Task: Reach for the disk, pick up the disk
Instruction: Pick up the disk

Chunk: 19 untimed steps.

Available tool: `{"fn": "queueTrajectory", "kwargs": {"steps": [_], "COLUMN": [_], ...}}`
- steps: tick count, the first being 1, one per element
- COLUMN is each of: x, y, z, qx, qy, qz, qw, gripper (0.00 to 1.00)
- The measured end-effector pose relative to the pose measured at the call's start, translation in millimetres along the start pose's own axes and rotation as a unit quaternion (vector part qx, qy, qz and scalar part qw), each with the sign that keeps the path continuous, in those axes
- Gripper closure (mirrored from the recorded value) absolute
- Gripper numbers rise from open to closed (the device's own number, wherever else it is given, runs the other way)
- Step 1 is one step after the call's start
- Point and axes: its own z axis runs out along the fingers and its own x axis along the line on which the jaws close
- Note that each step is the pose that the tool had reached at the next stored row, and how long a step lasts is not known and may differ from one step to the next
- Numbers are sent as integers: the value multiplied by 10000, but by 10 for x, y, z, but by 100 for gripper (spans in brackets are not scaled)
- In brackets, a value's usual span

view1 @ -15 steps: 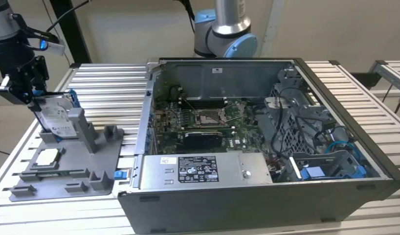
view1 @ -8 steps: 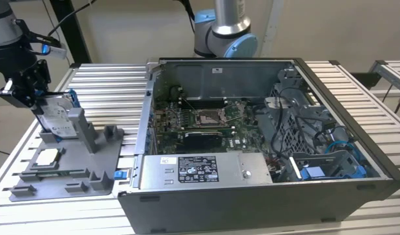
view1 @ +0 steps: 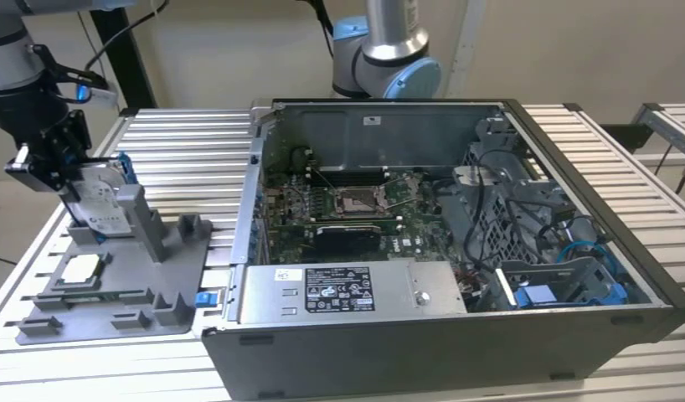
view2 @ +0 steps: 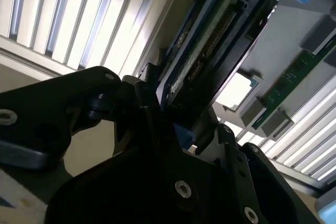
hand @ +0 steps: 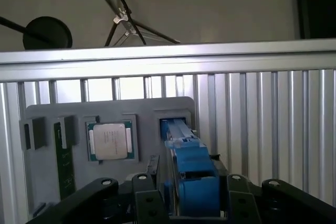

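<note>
The disk (view1: 99, 199), silver-grey in a blue carrier, stands on edge at the back of the grey fixture (view1: 141, 280) on the exterior view's left. My gripper (view1: 65, 166) has come down over its top, and the black fingers flank it on both sides. In the first wrist view the blue carrier (hand: 190, 174) runs from the fixture's slot up between my gripper (hand: 191, 200) fingers. The second wrist view shows the disk (view2: 212, 59) edge-on, between my open fingers. Its lower edge is still in the slot.
A square silver chip (view1: 80, 268) (hand: 110, 140) and a green memory stick (hand: 64, 166) lie in the fixture's pockets. An open computer case (view1: 432, 360) takes up the table's middle and right. A second arm's base (view1: 382, 50) stands behind it. The table (view1: 181, 138) is slatted aluminium.
</note>
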Motion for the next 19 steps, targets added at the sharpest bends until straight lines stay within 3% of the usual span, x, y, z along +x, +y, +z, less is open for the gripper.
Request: {"fn": "queueTrajectory", "kwargs": {"steps": [15, 16, 19], "x": [1, 1, 1], "y": [-1, -1, -1], "z": [55, 55, 55], "qx": [18, 17, 17], "qy": [-27, -27, -27], "qz": [-31, -31, -32], "qw": [10000, 10000, 10000], "gripper": [0, 100, 100]}}
